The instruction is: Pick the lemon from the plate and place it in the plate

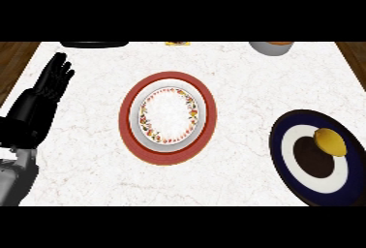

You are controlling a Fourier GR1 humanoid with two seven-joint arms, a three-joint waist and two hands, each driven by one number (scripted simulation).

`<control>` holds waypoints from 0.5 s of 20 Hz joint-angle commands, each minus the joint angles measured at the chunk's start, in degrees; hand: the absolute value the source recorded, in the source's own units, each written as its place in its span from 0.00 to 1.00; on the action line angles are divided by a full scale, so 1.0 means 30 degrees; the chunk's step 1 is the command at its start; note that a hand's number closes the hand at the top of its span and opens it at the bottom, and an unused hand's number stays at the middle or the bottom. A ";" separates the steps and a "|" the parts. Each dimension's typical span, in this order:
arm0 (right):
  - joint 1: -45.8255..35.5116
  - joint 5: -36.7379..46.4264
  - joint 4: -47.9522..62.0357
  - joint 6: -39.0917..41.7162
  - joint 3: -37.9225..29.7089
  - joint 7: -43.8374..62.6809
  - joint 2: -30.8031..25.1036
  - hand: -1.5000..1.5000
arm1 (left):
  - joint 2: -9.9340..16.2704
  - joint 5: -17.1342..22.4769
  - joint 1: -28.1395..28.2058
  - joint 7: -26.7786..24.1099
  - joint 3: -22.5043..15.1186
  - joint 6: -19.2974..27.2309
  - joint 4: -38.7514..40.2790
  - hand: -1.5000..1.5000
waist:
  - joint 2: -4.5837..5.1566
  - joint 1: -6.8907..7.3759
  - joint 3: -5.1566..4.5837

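Observation:
A yellow lemon [330, 141] lies on the right part of a dark blue plate with a white ring [295, 127] at the counter's right side. A red-rimmed plate with a flowered white centre [169, 78] sits in the middle of the counter, with nothing on it. My left hand [54, 77] rests at the far left, fingers straight and pointing up, well apart from both plates. My right hand does not show.
At the back edge stand a dark flat object [94, 44], a small yellow item [177, 43] and a grey bowl [271, 47]. Wood floor shows beyond the counter's left and right edges.

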 commanded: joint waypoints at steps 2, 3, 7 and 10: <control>0.0894 0.3026 -0.0073 -0.0570 0.0465 0.0931 -0.0716 0.00 | -0.0565 -0.0604 0.0433 -0.1339 0.0021 -0.0469 0.0965 0.50 | 0.0020 -0.0035 -0.0001; -0.0495 0.3778 -0.0306 -0.0647 0.1427 0.2596 0.0286 0.00 | -0.0564 -0.0402 -0.0500 0.0088 0.0217 -0.0282 0.0434 0.50 | 0.0042 0.0204 0.0011; -0.1138 0.4807 0.0191 -0.0345 0.0751 0.3137 0.1054 0.00 | -0.0417 -0.0704 0.0370 0.0822 0.0760 -0.0764 -0.0891 0.50 | 0.0000 0.0197 0.0016; -0.2050 0.5988 0.0115 -0.0426 0.1297 0.4357 0.2531 0.00 | -0.1055 -0.1179 -0.0598 0.0886 0.1091 -0.0854 0.0229 0.50 | 0.0020 0.0160 0.0014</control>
